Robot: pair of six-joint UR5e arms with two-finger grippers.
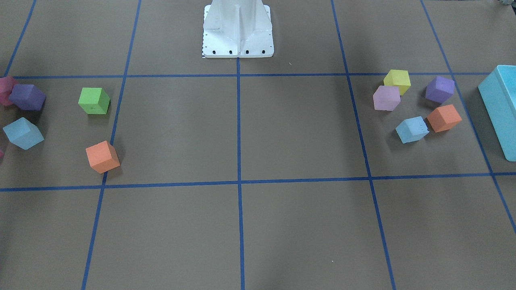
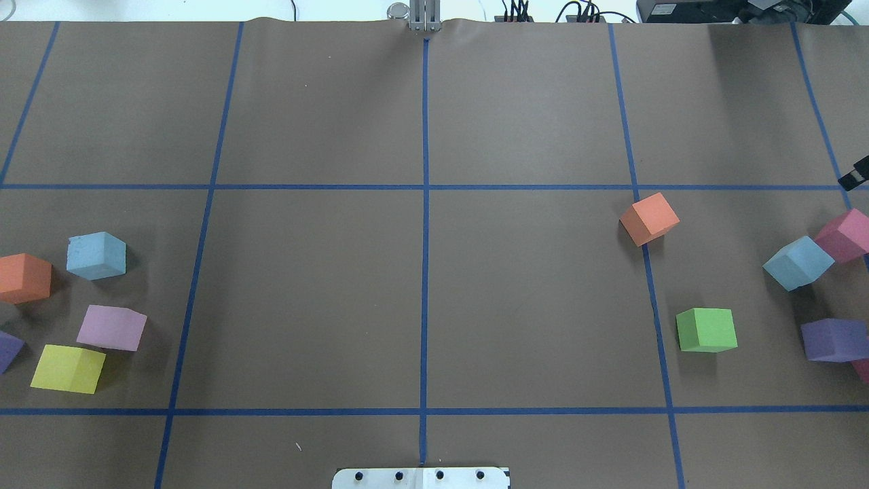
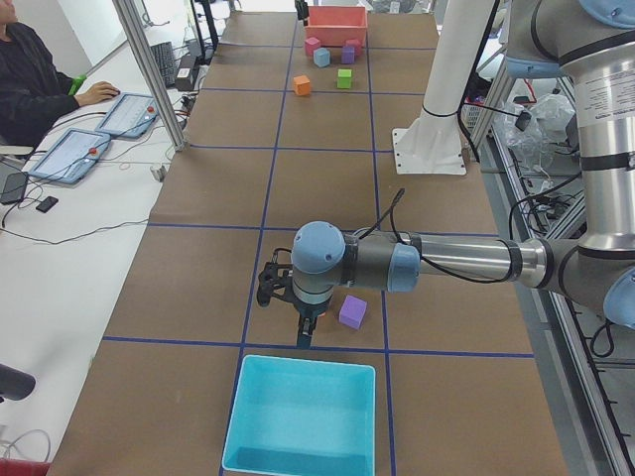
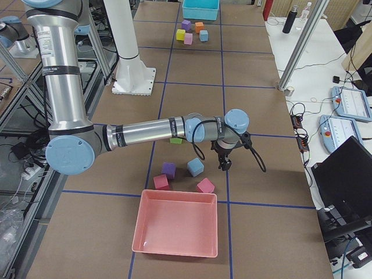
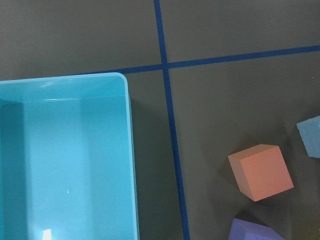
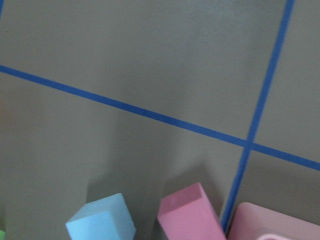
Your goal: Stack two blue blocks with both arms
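One blue block [image 2: 96, 255] lies on the robot's left side among other cubes; it also shows in the front view [image 1: 412, 129] and at the left wrist view's right edge [image 5: 310, 137]. The other blue block [image 2: 798, 263] lies on the robot's right side, also in the front view [image 1: 23, 133], the right side view [image 4: 195, 167] and the right wrist view [image 6: 101, 220]. My left gripper [image 3: 304, 332] hangs between the turquoise box [image 3: 301, 416] and a purple cube [image 3: 352, 311]. My right gripper [image 4: 224, 161] hovers beside the second blue block. I cannot tell whether either is open.
Orange [image 2: 24, 277], lilac [image 2: 111, 327] and yellow [image 2: 68, 368] cubes surround the left block. Orange [image 2: 649, 218], green [image 2: 706, 329], pink [image 2: 845, 234] and purple [image 2: 834, 339] cubes lie on the right, near a pink tray [image 4: 176, 224]. The white base mount [image 1: 238, 28] stands at the middle of the table's back edge.
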